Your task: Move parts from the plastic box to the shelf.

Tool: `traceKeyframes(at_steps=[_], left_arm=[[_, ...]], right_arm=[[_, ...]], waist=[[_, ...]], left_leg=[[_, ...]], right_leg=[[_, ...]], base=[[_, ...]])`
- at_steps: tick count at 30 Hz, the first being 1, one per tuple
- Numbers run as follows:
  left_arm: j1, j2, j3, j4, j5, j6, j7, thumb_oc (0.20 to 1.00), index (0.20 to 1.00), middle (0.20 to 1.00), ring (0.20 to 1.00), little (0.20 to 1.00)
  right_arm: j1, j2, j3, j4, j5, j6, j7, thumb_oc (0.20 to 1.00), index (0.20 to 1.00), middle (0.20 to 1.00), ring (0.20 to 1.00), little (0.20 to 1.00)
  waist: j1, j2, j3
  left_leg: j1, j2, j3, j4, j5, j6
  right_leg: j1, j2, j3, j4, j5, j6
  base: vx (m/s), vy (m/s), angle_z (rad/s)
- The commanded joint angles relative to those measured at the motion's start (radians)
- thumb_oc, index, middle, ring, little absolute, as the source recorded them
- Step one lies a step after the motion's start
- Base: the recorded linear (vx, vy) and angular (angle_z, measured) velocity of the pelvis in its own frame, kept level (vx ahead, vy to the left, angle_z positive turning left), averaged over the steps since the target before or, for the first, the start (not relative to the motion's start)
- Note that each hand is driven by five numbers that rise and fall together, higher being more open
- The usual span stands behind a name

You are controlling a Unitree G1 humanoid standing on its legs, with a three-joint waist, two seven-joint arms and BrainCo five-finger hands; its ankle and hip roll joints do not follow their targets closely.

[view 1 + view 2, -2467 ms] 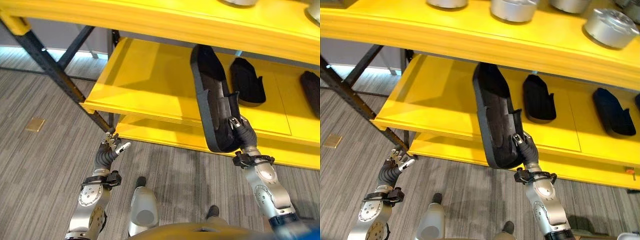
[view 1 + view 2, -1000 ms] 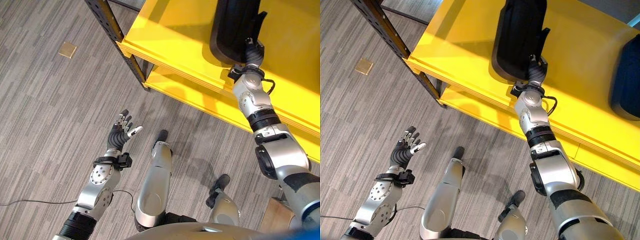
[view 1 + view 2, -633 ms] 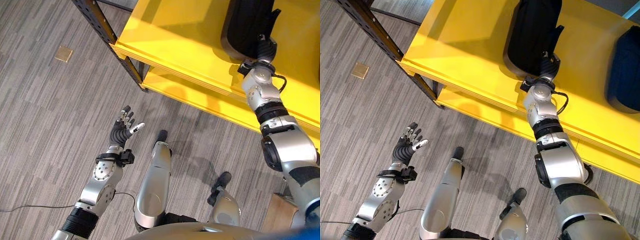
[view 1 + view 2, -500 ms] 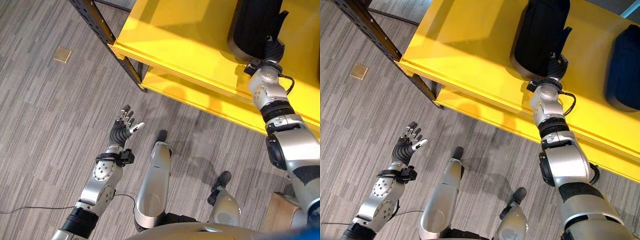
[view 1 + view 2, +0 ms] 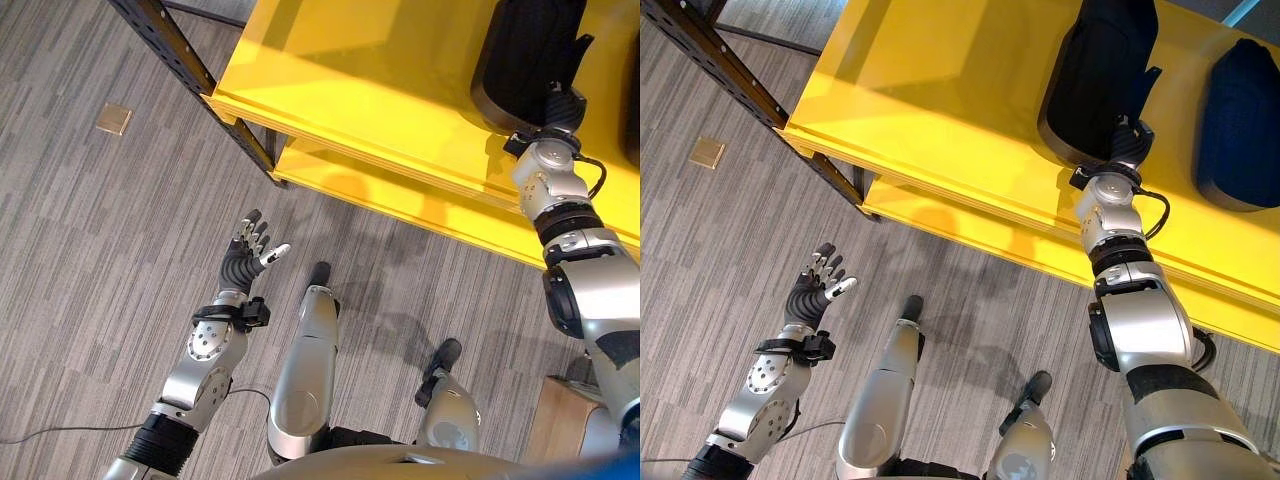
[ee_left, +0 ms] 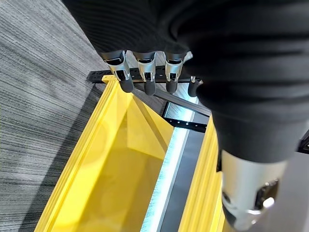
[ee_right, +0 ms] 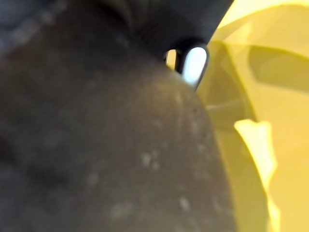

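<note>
In the upper right of the right eye view, a long black moulded part [image 5: 1095,75] is held just above the yellow shelf [image 5: 940,100], its near end close to the front edge. The right hand [image 5: 1127,143] grasps that near end, fingers curled on it. A second dark part [image 5: 1238,125] lies beside it, further right. At lower left, over the grey floor [image 5: 90,250], the left hand [image 5: 245,262] hangs released, fingers spread.

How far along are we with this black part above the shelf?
Nearly placed: the black part is held just above the yellow shelf, beside another dark part already there. The right hand is at its near end, still gripping it. Left hand is open and idle. Lowering, release and withdrawal remain.
</note>
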Motion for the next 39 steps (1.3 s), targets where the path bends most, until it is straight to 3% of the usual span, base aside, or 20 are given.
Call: traceKeyframes(at_steps=[1,29,30,39], left_arm=[[-0.013,0.009,-0.032,-0.037,-0.015,-0.056,0.002,1.000,1.000,1.000,1.000,1.000],[-0.022,0.012,-0.035,-0.034,-0.018,-0.063,0.010,1.000,1.000,1.000,1.000,1.000],[-0.030,0.010,-0.037,-0.024,-0.029,-0.066,0.015,1.000,1.000,1.000,1.000,1.000],[-0.028,0.013,-0.033,-0.022,-0.034,-0.065,0.014,1.000,1.000,1.000,1.000,1.000]], right_arm=[[0.003,-0.057,-0.008,0.024,0.013,-0.008,-0.002,0.200,0.200,0.200,0.200,0.200],[-0.018,-0.046,0.023,-0.004,-0.026,-0.012,-0.005,0.200,0.200,0.200,0.200,0.200],[-0.020,0.009,0.032,-0.098,-0.013,-0.036,-0.005,1.000,1.000,1.000,1.000,1.000],[-0.003,0.018,0.041,-0.214,-0.044,-0.049,-0.020,1.000,1.000,1.000,1.000,1.000]], waist=[[0.014,0.054,0.029],[0.016,0.047,0.030],[0.019,0.039,0.030],[0.011,0.027,0.028]], left_leg=[[0.093,0.018,0.113,-0.177,0.047,0.050],[0.088,0.016,0.114,-0.178,0.048,0.054],[0.084,0.016,0.115,-0.177,0.047,0.058],[0.083,0.018,0.119,-0.175,0.045,0.060]], right_leg=[[-0.022,0.030,0.018,0.183,-0.153,-0.023],[-0.019,0.031,0.014,0.174,-0.143,-0.022],[-0.015,0.033,0.011,0.163,-0.135,-0.021],[-0.016,0.037,0.015,0.161,-0.131,-0.022]], base=[[0.00,0.000,0.00],[0.00,0.000,0.00],[-0.03,0.019,-0.03],[0.00,0.003,-0.02]])
